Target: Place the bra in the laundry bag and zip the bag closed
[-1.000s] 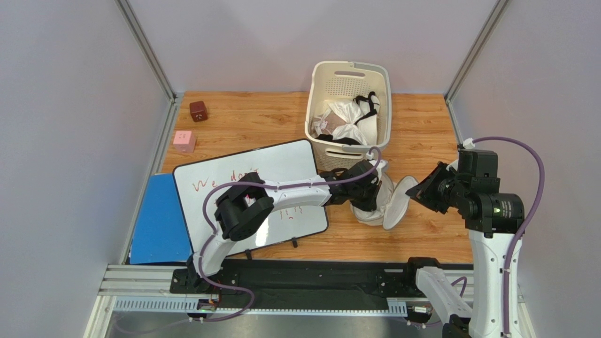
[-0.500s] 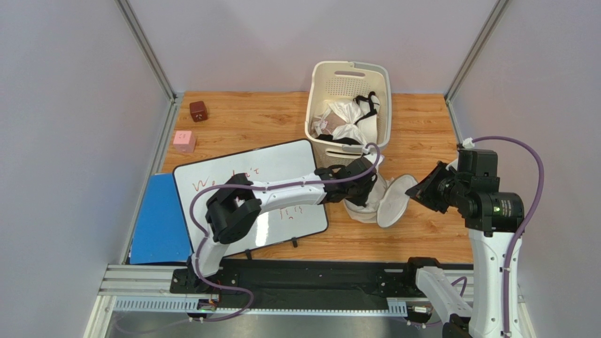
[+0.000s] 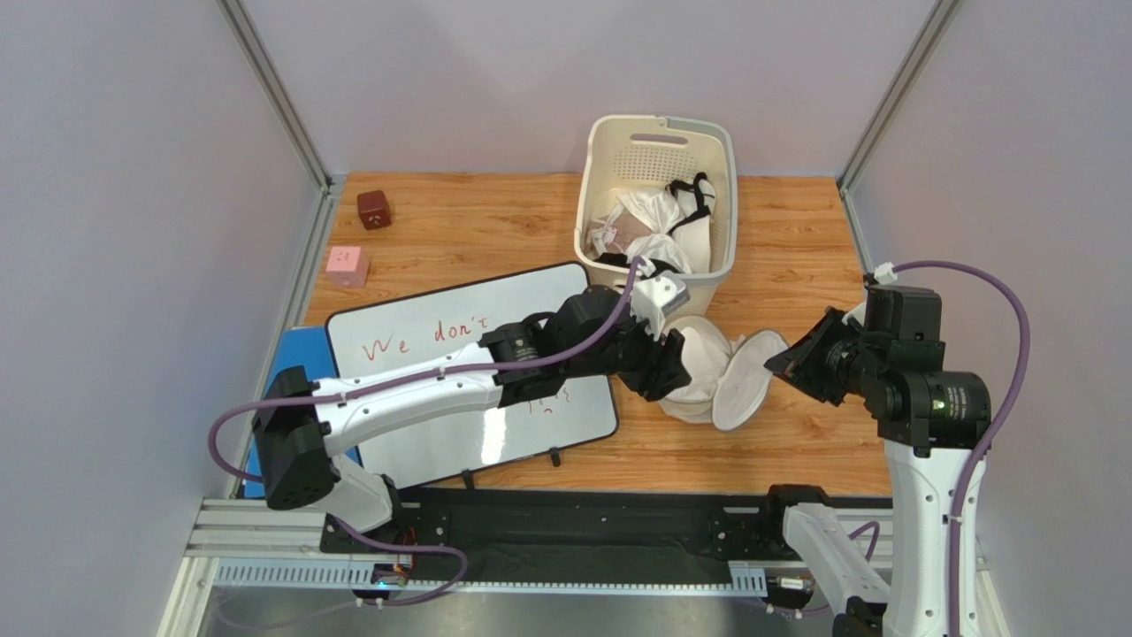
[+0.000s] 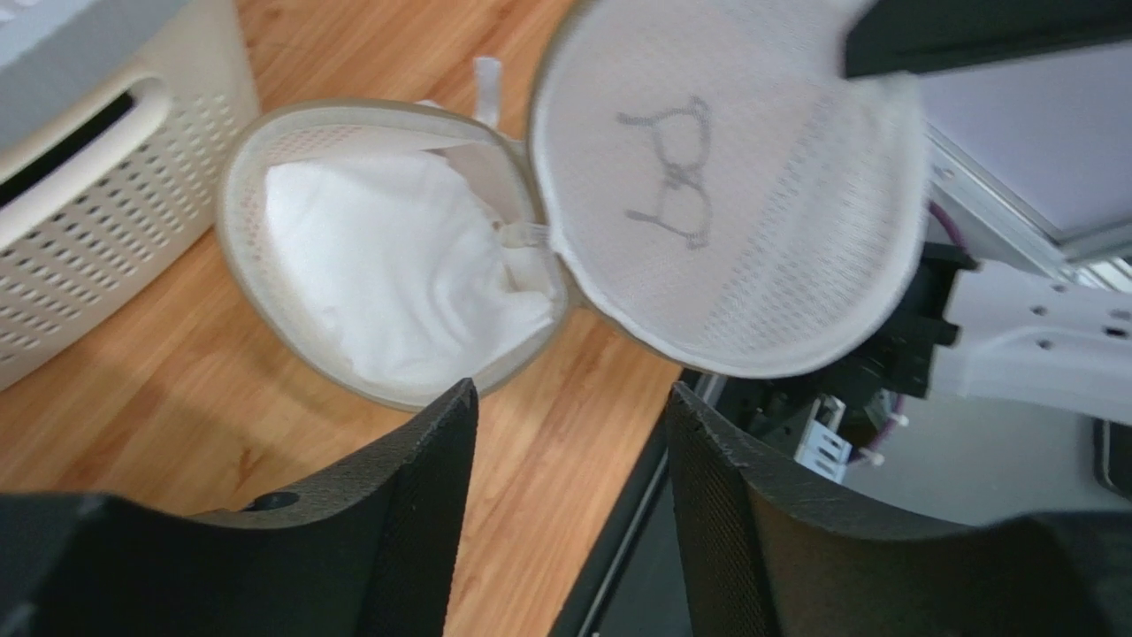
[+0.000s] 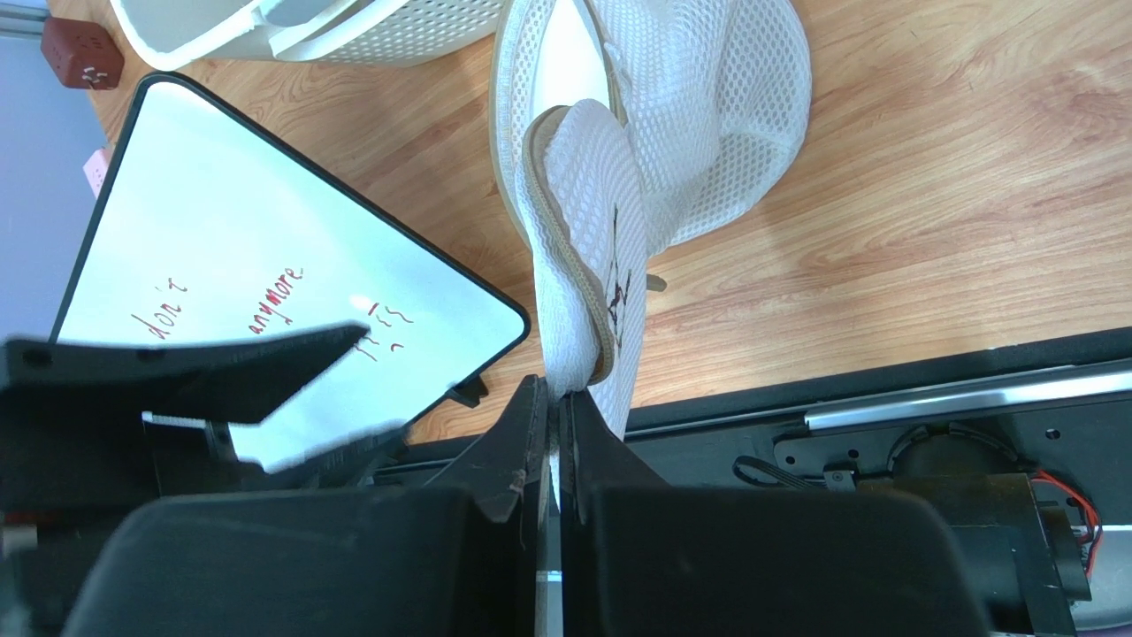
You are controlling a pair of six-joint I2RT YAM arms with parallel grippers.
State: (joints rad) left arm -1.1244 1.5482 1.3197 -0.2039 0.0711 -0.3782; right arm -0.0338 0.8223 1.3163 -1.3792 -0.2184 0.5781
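The laundry bag (image 3: 728,376) lies open on the wooden table just in front of the basket. Its lower half (image 4: 266,173) rests on the wood with the white bra (image 4: 399,266) bunched inside it. The mesh lid half (image 4: 731,173) stands raised to the right. My right gripper (image 3: 787,366) is shut on the lid's rim (image 5: 585,319), with the mesh pinched between its fingertips (image 5: 556,398). My left gripper (image 4: 565,425) hovers just short of the bag's near edge, open, with only bare wood between its fingers.
A cream slatted basket (image 3: 660,124) with other garments stands behind the bag. A whiteboard (image 3: 439,358) with red writing lies under the left arm, and a blue pad (image 3: 286,412) sits at its left. A pink cube (image 3: 347,264) and a dark red cube (image 3: 374,209) sit at the far left.
My left gripper has opened, let go of the bra inside the bag and drawn back leftward, its elbow swinging down and left. The right gripper still holds the lid raised.
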